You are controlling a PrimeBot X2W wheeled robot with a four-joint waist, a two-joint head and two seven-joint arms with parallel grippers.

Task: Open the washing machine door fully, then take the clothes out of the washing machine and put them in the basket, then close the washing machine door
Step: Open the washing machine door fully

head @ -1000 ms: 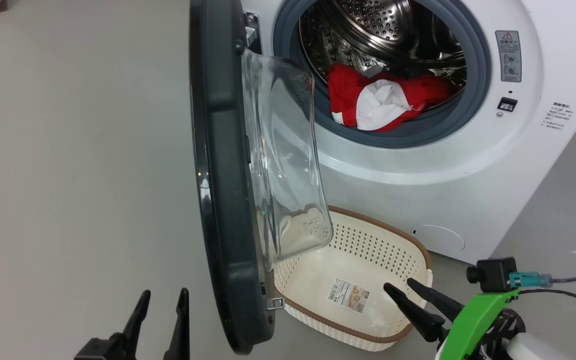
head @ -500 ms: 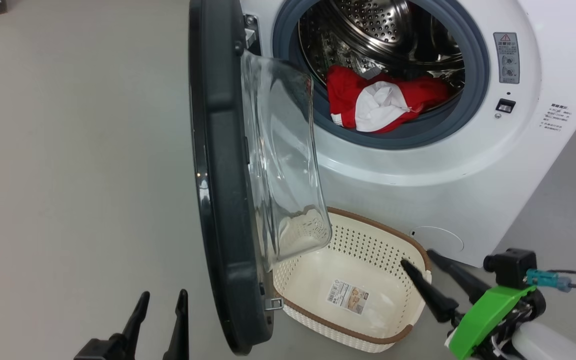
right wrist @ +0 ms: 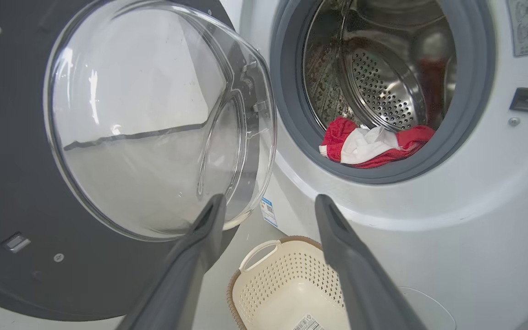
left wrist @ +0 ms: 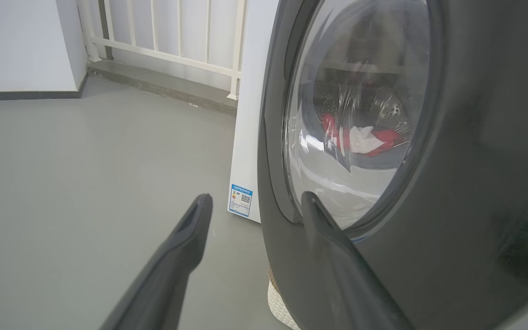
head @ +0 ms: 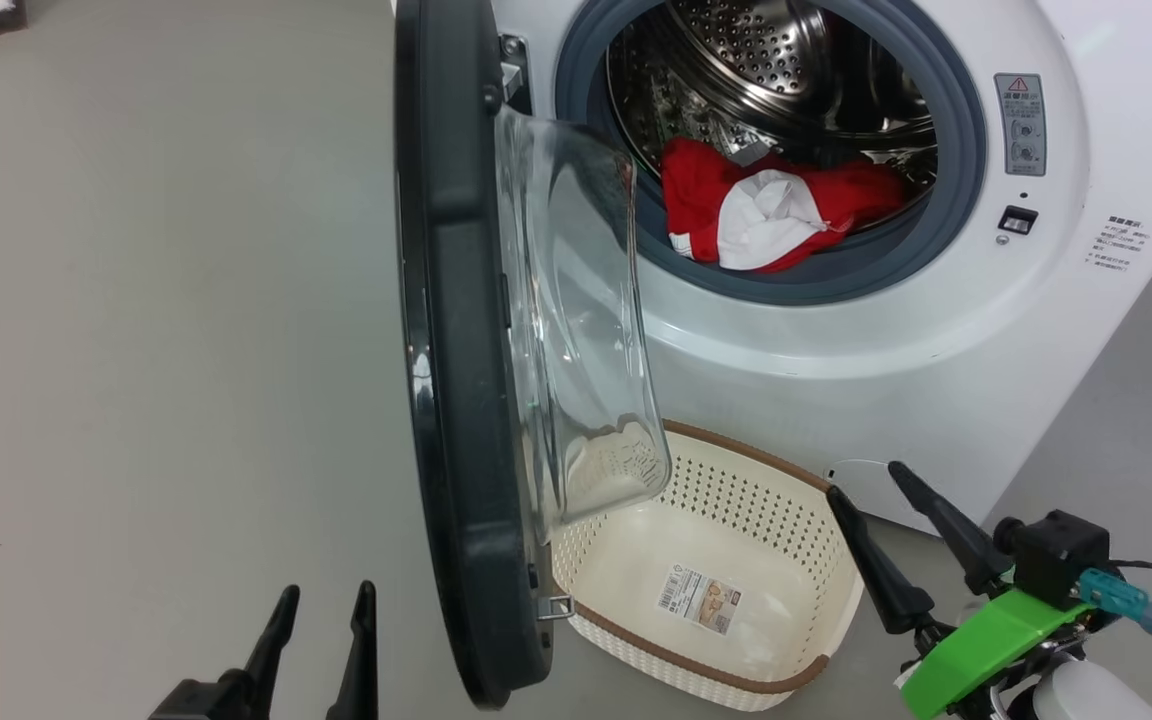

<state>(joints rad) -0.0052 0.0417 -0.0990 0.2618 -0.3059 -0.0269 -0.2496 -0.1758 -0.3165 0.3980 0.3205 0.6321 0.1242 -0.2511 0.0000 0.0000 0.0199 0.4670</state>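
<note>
- Clothes lie in the washing machine, door swung open, basket waiting in front.
- Both jaws gape wide, holding nothing; closing the left beside the door looks next.

Nearby washing machine door, red clothes through glass, grey floor

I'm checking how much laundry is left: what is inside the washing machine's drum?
A crumpled heap of red and white clothes lies at the lower front of the drum, against the grey seal. How many garments it holds, and whatever lies under it, the folds hide.
</note>
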